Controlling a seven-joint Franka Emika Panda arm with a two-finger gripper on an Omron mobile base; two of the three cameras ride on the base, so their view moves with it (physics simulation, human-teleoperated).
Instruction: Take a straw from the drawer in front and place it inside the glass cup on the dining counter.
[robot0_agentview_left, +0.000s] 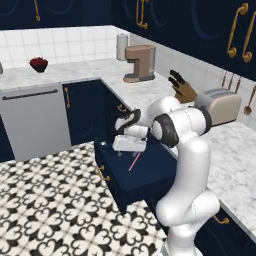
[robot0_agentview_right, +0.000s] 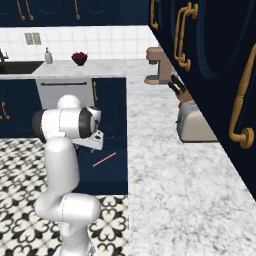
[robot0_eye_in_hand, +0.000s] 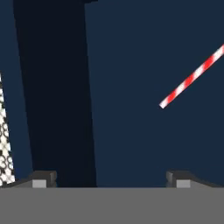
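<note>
Marble covers the L-shaped kitchen surface (robot0_agentview_left: 235, 150), which carries a coffee machine (robot0_agentview_left: 139, 63), a knife block (robot0_agentview_left: 182, 88) and a toaster (robot0_agentview_left: 220, 105) along the tiled wall, with a dark red bowl (robot0_agentview_left: 38, 64) far off at 10 o'clock in the left base view. Below it run navy cabinets, a grey dishwasher front (robot0_agentview_left: 35, 120) and a patterned black-and-white floor (robot0_agentview_left: 45, 205).

The white arm (robot0_agentview_left: 187, 165) rises from the lower right of the left base view and bends forward over the drawer (robot0_agentview_left: 150, 186), which stands pulled out from the cabinet run, its gold handle (robot0_agentview_left: 102, 173) on the front at 9 o'clock.

The jaws (robot0_agentview_left: 129, 143) hang above the open drawer box, pointing down into it. In the hand view their two tips sit far apart at the bottom edge, spread wide, with nothing between them.

The straw (robot0_agentview_left: 134, 161) lies flat on the drawer's dark floor, slanted. In the hand view it (robot0_eye_in_hand: 193, 77) sits at about 2 o'clock, well clear of the tips; in the right base view it (robot0_agentview_right: 104, 159) lies just beside the hand at 4 o'clock.
</note>
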